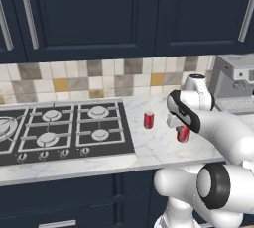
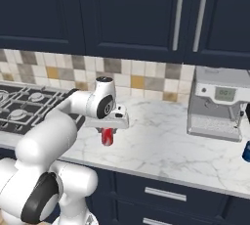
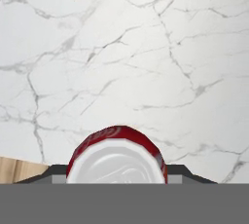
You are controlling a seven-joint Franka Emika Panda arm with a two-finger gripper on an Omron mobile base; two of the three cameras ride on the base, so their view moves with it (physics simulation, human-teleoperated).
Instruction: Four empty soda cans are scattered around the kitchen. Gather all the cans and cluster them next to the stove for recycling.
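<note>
Where claw (image 2: 108,130) grips, red can (image 2: 107,137).

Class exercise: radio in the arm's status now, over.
Gripper shut on red can, above marble counter. Second red can standing beside stove. Path between clear.

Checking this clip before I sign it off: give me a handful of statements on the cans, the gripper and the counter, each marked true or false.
1. The gripper is shut on a red can. True.
2. A second red can stands upright on the counter, a little to the right of the stove. True.
3. The second can sits on one of the stove's burners. False: it is on the marble, off the cooktop.
4. A coffee machine stands on the counter to the right of the arm. True.
5. The held can lies on its side. False: it is upright, its silvery top facing the hand camera.
</note>
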